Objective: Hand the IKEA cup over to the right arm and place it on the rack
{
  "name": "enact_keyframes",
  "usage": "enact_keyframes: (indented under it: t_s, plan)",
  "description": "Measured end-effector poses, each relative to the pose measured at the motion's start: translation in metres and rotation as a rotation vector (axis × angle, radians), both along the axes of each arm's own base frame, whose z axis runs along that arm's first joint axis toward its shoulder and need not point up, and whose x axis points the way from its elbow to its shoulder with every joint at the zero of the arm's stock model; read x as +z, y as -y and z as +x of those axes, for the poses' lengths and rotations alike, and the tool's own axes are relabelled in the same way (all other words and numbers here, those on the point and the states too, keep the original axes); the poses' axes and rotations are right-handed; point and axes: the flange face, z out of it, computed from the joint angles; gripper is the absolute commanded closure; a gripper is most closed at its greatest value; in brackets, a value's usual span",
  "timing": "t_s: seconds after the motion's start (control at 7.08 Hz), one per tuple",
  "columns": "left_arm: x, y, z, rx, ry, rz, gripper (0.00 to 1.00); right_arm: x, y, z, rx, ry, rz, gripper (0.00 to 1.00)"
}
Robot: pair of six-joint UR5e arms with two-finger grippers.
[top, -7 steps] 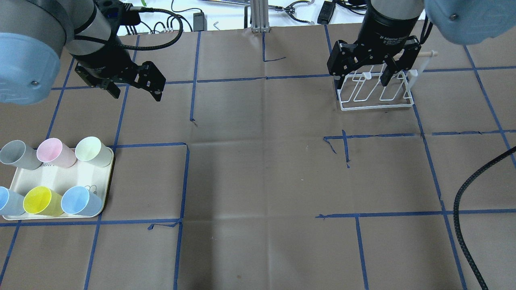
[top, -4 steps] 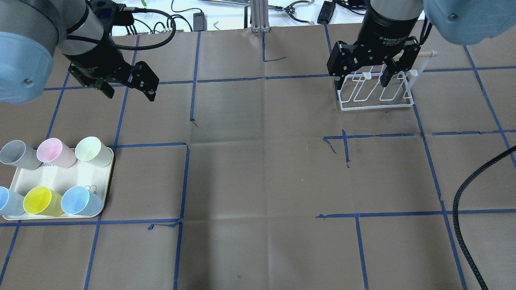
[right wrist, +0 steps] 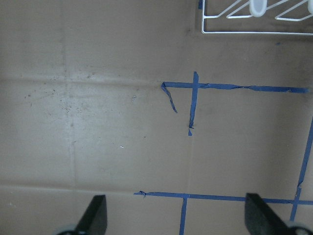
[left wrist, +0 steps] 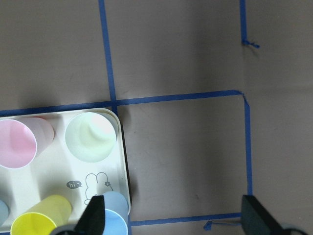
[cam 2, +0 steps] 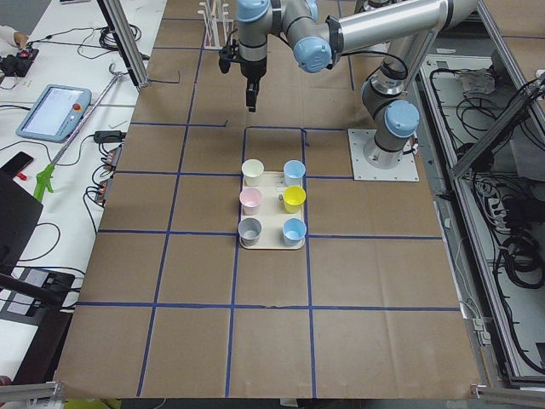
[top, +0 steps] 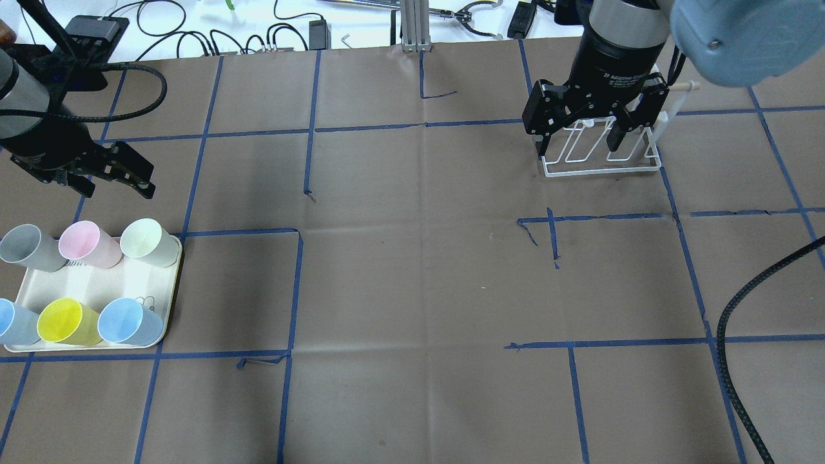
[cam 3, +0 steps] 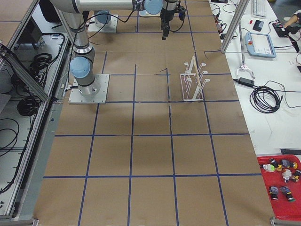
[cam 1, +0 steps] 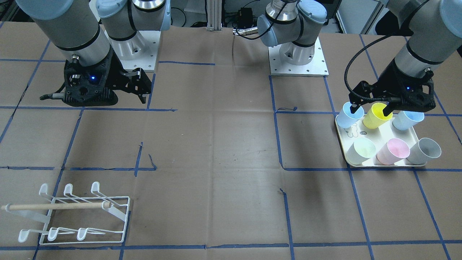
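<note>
the desk (top: pixel 419 290) is brown with a blue tape grid (top: pixel 293 290). the cream tray (top: pixel 122 283) bears a rabbit print (left wrist: pixel 95 185); on it sit a grey cup (top: pixel 26 247), pink cup (top: pixel 87 243), pale green cup (top: pixel 148 241), yellow cup (top: pixel 64 322) and two light blue cups (top: pixel 129 321). the rack (cam 1: pixel 85 215) is white.

The right arm (cam 1: pixel 72 32) and left arm (cam 1: pixel 418 36) were silver tubes with pale blue joint caps, black wrist housings and a braided black cable (cam 1: pixel 347 70).
</note>
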Motion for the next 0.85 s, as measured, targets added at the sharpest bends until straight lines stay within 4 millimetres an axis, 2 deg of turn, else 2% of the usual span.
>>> enact_keyframes:
  t_s: [0.28, 0.57, 0.85]
  plan:
    - [-0.032, -0.006, 0.018, 0.007, 0.005, -0.011, 0.03, -0.002, 0.0, 0.0, -0.001, 0.0, 0.005, 0.0]
    - [-0.078, -0.016, 0.032, 0.026, 0.006, -0.016, 0.03, -0.003, 0.0, 0.0, -0.001, -0.001, 0.007, 0.0]
    - [-0.132, -0.022, 0.034, 0.034, 0.009, -0.02, 0.03, -0.003, 0.0, 0.0, -0.001, -0.001, 0.008, 0.0]
